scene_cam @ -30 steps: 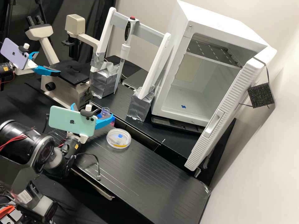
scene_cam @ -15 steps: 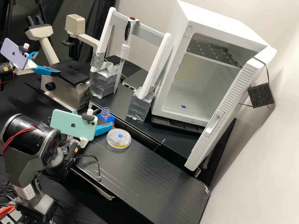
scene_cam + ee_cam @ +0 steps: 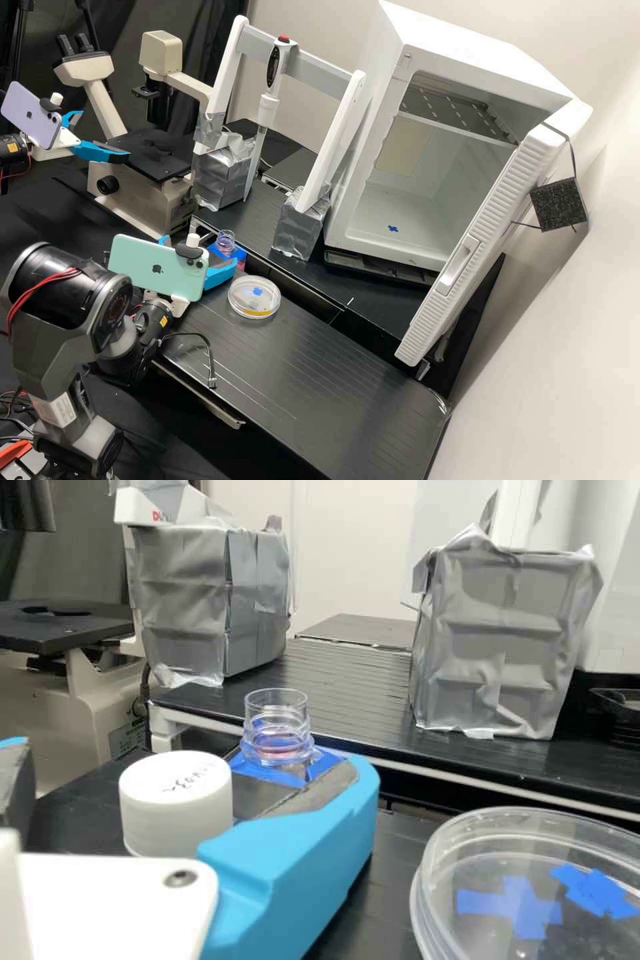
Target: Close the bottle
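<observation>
1. High view, far left: the microscope (image 3: 140,163) stands well to the left of the bottle, on the bench.
2. Next comes the green phone (image 3: 158,267), mounted above the wrist, left of the bottle.
3. The gripper (image 3: 201,249) is just beside the bottle, its blue fingers (image 3: 310,850) spread wide and gripping nothing. In the wrist view the white cap (image 3: 175,810) sits between them, near the bottle, with a gap to one finger.
4. The bottle (image 3: 226,241) stands upright in a blue holder (image 3: 217,249), clear, its neck open. I cannot tell whether a finger touches that holder.
5. The round clear dish (image 3: 254,297) lies flat to the right of the bottle, near it, with blue tape on it.
6. The white stand (image 3: 340,133), its feet wrapped in silver tape, rises behind the bottle; the pipette (image 3: 269,100) with a red top hangs in it.
7. The white cabinet (image 3: 373,113) is well right of the bottle, its door (image 3: 480,233) standing open.
</observation>
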Controlling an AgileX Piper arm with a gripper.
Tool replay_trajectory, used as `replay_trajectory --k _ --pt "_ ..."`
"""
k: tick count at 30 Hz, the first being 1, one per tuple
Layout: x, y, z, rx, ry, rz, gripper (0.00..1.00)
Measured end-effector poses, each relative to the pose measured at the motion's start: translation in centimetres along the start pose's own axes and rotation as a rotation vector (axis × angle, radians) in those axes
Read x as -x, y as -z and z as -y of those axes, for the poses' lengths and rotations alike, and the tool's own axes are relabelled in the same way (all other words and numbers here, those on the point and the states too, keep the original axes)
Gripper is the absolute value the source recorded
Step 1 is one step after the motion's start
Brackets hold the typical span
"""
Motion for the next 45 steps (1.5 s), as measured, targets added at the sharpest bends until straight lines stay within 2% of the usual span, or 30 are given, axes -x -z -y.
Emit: replay_trajectory --k 14,45 --pt "0.16 0.03 -0.53 0.007 -0.025 -0.005 0.0" --pt "0.16 0.03 -0.53 0.007 -0.025 -0.005 0.0"
